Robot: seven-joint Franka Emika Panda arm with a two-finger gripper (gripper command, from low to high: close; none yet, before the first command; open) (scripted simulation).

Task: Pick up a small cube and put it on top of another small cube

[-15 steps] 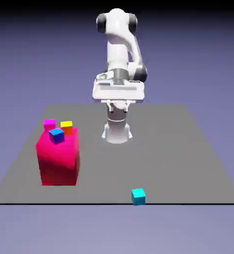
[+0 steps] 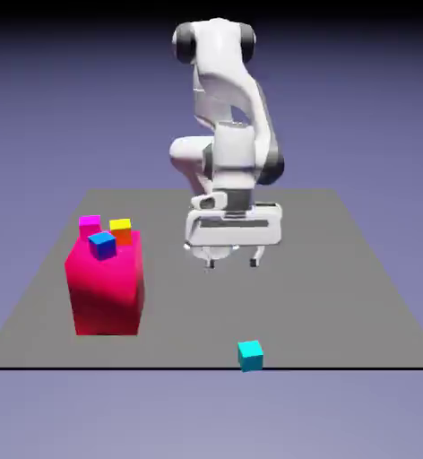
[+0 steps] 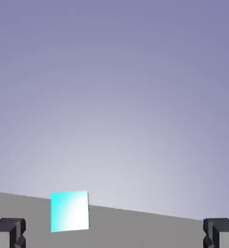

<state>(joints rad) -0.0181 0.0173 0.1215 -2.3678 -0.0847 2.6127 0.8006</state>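
The hand (image 2: 231, 261) hangs over mid-tabletop (image 2: 340, 269), fingers spread wide, holding nothing – lots of bare grey around it. The small cyan cube (image 2: 250, 355) sits alone right at the near edge – big pink-red block (image 2: 106, 285) well apart.

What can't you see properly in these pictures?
- Hand view: the fingertips are cut off by the bottom edge; the pink block and its small cubes are out of frame.
- Exterior view: the magenta cube is partly hidden behind the blue cube.
- Exterior view: the arm's base is hidden behind the gripper.
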